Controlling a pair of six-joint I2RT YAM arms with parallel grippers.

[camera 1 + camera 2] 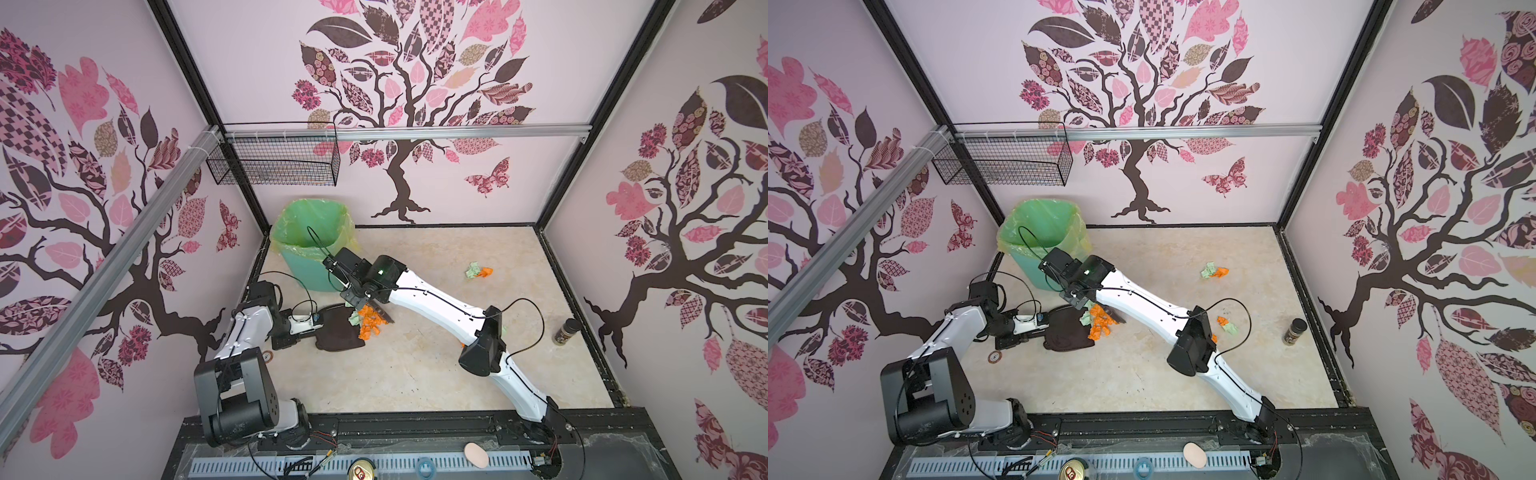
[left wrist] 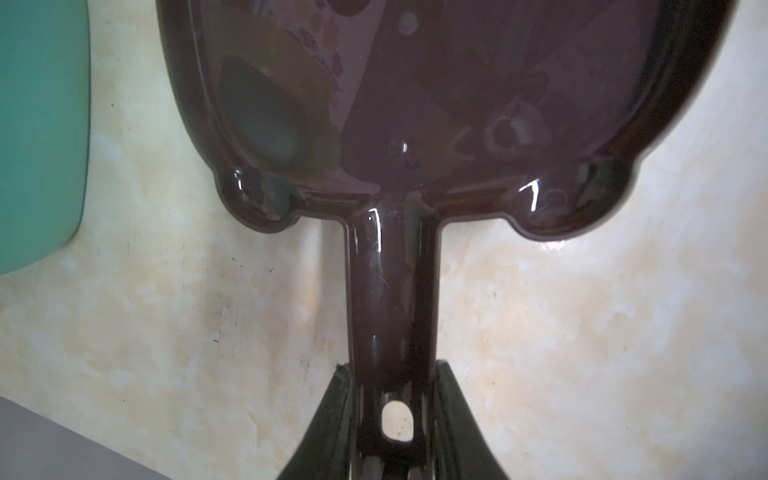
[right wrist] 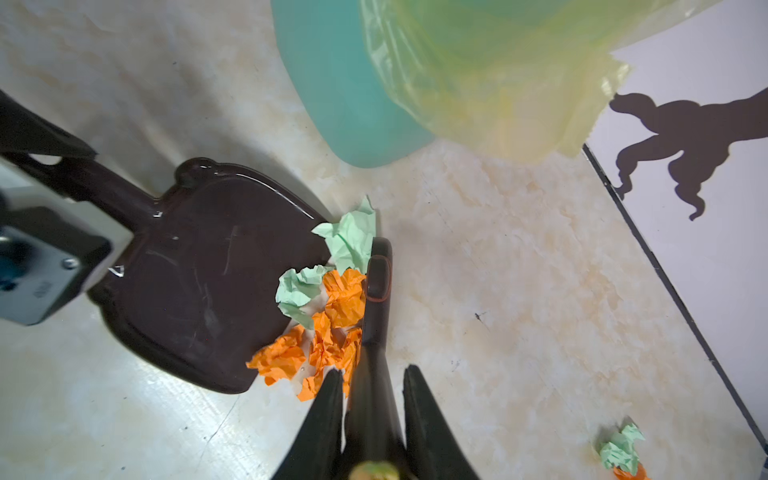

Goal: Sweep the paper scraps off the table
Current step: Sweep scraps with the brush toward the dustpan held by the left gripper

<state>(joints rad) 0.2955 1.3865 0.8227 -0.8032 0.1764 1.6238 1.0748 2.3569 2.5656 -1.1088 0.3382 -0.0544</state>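
A dark brown dustpan (image 1: 336, 328) (image 3: 199, 282) lies flat on the beige table (image 1: 415, 365). My left gripper (image 2: 392, 368) (image 1: 318, 327) is shut on its handle (image 2: 390, 291). My right gripper (image 3: 372, 370) (image 1: 353, 297) is shut on a dark brush (image 3: 378, 282). The brush rests against a pile of orange and pale green paper scraps (image 1: 368, 322) (image 1: 1100, 322) (image 3: 328, 324) at the pan's open lip. More paper scraps lie apart: a clump (image 1: 478, 272) (image 1: 1214, 272) at mid-right, and another (image 1: 1227, 324) beside the right arm's elbow.
A green bin (image 1: 311, 245) lined with a yellow-green bag stands just behind the dustpan. A spice jar (image 1: 565, 331) stands near the right wall. A wire basket (image 1: 274, 162) hangs on the back rail. A small round disc (image 1: 267, 356) lies by the left arm.
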